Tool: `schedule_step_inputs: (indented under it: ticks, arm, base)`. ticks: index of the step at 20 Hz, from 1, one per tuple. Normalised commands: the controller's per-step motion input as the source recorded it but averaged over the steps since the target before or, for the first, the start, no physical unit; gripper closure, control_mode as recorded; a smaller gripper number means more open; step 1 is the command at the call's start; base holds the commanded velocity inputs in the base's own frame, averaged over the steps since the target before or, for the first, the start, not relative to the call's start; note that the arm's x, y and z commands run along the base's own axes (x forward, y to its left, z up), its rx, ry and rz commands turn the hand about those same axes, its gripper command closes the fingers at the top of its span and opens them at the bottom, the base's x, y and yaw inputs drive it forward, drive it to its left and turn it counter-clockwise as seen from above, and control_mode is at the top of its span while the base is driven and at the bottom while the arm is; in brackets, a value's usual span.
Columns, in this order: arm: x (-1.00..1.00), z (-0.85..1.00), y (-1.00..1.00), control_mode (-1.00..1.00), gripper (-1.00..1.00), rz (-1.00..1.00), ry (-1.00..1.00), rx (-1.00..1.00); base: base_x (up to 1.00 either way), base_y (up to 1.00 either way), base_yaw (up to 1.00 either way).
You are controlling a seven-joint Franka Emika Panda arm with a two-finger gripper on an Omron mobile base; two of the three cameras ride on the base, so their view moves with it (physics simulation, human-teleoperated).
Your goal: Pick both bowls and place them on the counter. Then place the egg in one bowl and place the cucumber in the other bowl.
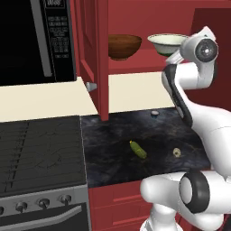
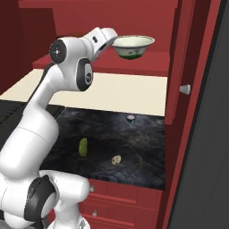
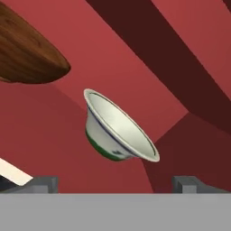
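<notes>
The hand [image 3: 115,184] is fully open and empty, facing the pale bowl [image 3: 118,128] on the cabinet shelf [image 1: 140,61]. The brown bowl [image 1: 124,46] sits beside the pale bowl. No legible writing.

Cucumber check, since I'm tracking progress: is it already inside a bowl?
No, the cucumber lies bare on the dark counter, while both bowls sit up on the cabinet shelf.

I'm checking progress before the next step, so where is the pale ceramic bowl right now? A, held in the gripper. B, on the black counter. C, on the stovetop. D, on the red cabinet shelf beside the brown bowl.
D: the pale bowl sits on the cabinet shelf beside the brown bowl, with the open gripper short of it.
</notes>
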Motion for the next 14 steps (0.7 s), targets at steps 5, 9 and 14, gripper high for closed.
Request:
schedule_step_inputs:
  ticks: [5, 9, 14]
  arm:
    - [0.11, 0.01, 0.08, -1.0, -1.0, -0.08, 0.1, -0.12]
    - [0.06, 0.0, 0.06, -1.0, -1.0, -0.07, 0.05, -0.09]
    - [0.04, -0.05, 0.0, -1.0, -1.0, -0.02, 0.02, -0.02]
  base:
    - [0.0, 0.0, 0.0]
    - [0.0, 0.0, 0.0]
    - [0.0, 0.0, 0.0]
